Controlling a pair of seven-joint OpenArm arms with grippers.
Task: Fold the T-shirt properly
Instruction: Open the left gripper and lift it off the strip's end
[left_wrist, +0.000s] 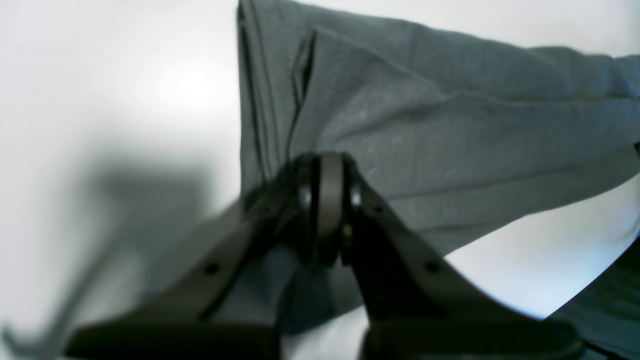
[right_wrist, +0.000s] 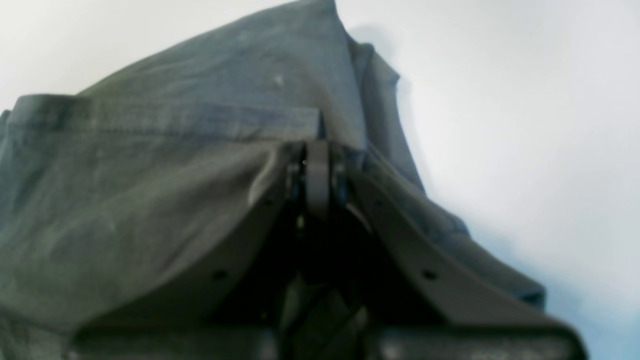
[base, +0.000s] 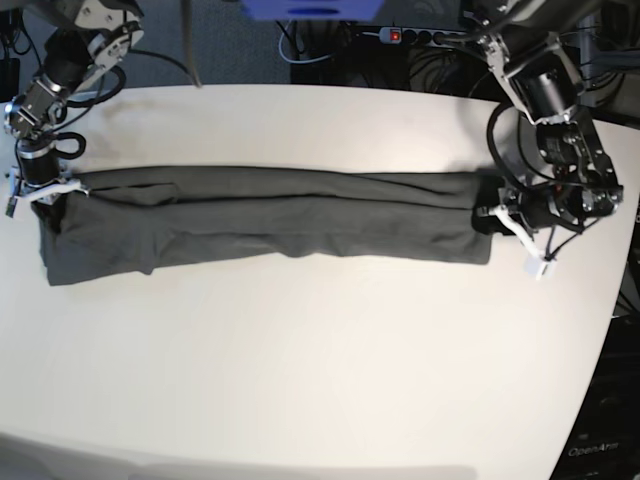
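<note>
The dark grey T-shirt (base: 270, 220) lies stretched in a long folded band across the white table (base: 320, 380). My left gripper (base: 490, 215), on the base view's right, is shut on the shirt's right end. In the left wrist view the closed left gripper (left_wrist: 327, 200) pinches the fabric (left_wrist: 425, 125), which is lifted off the table. My right gripper (base: 55, 192), on the base view's left, is shut on the shirt's left end. In the right wrist view the right gripper (right_wrist: 316, 175) holds a hemmed edge of the cloth (right_wrist: 150, 175). The white label mark is hidden.
A power strip (base: 400, 35) and cables lie on the floor behind the table. The table's curved right edge (base: 625, 270) runs close to my left arm. A blue object (base: 310, 8) sits at the top edge of the base view.
</note>
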